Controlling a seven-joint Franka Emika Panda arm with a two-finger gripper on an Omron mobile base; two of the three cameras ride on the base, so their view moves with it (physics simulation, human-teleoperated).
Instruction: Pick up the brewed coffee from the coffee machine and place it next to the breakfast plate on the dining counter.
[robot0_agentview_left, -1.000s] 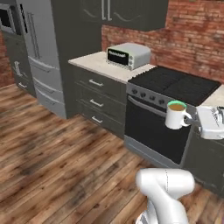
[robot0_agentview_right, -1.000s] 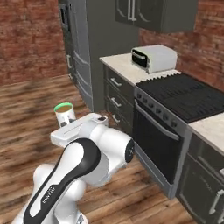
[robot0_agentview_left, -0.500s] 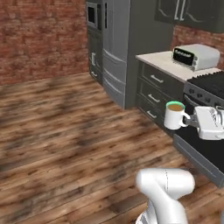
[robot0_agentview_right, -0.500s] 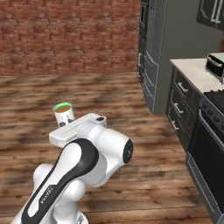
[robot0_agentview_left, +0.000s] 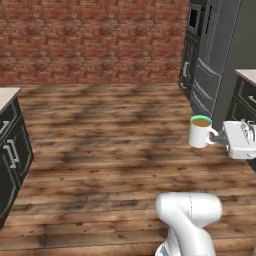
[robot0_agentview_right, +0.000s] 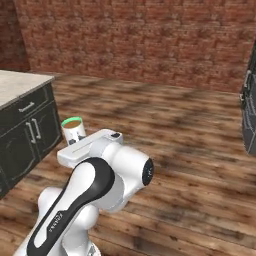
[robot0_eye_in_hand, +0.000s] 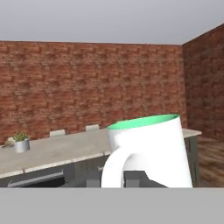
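Coffee mug (robot0_agentview_left: 201, 132) carried upright above a wooden floor (robot0_agentview_left: 110, 150), its handle pinched between the jaws of the gripper (robot0_agentview_left: 223, 139), which are pressed almost together on it. The mug body hangs just beyond the fingertips; in the hand view the handle loop sits right at the jaws and the green rim (robot0_eye_in_hand: 144, 122) slopes up to the right above them. Brown coffee shows near the brim in the left base view.

Dining counter (robot0_eye_in_hand: 65, 151): long pale top, well beyond the jaws and ahead of the mug, with a small potted plant (robot0_eye_in_hand: 20, 142) far toward its left end and stool backs (robot0_eye_in_hand: 57, 132) along its far edge. The plate cannot be made out from here.

Risks, as judged:
- Spilling: the cup looks full, so a sharp turn or stop of the base, or any roll of the hand, would likely slosh coffee over the rim.
- Swivel in the grip: a hold on the handle alone leaves the heavy body off to one side, so it may rotate or sag.
- Collision: dark cabinets (robot0_agentview_right: 25, 135) stand well beyond the mug in the right base view.

Count: one mug, one gripper, one counter, one plant, two stool backs visible.
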